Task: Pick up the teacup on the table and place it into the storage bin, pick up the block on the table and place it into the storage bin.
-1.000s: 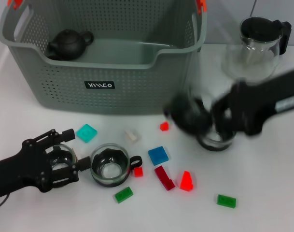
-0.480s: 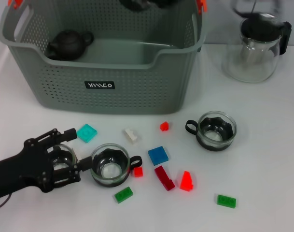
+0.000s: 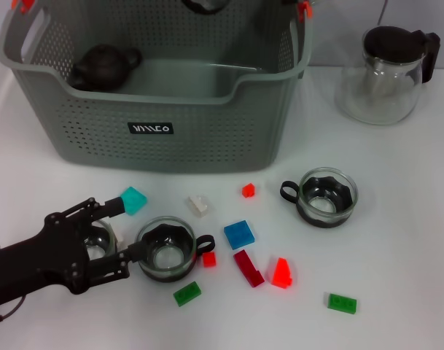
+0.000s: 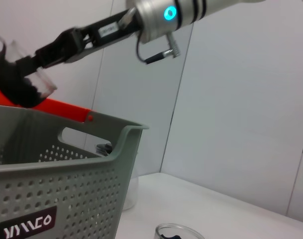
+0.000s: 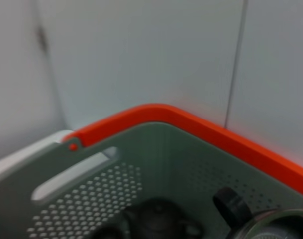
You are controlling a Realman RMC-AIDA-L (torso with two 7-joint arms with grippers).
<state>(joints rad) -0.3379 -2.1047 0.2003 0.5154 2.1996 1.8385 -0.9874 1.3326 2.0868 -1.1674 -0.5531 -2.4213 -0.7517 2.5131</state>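
Observation:
The grey storage bin (image 3: 98, 138) stands at the back of the table. High over it, my right gripper (image 4: 27, 64) is shut on a glass teacup (image 4: 14, 79), whose dark edge shows at the head view's top (image 3: 203, 6). At the front left, my left gripper (image 3: 119, 237) is open above a second teacup (image 3: 98, 244). Its far fingertip partly hides a teal block (image 3: 133, 199). A third teacup (image 3: 165, 249) sits just right of that gripper, and another teacup (image 3: 324, 197) stands further right. A blue block (image 3: 238, 234) and a red block (image 3: 281, 273) lie between them.
A dark teapot (image 3: 101, 67) lies inside the bin at its left. A glass pitcher (image 3: 386, 73) with a black lid stands at the back right. Small green (image 3: 341, 302), (image 3: 186, 293), dark red (image 3: 248, 267) and white (image 3: 198, 205) blocks are scattered in front of the bin.
My right arm swung from over the right side of the table to above the bin, carrying a teacup. My left gripper crept slightly right.

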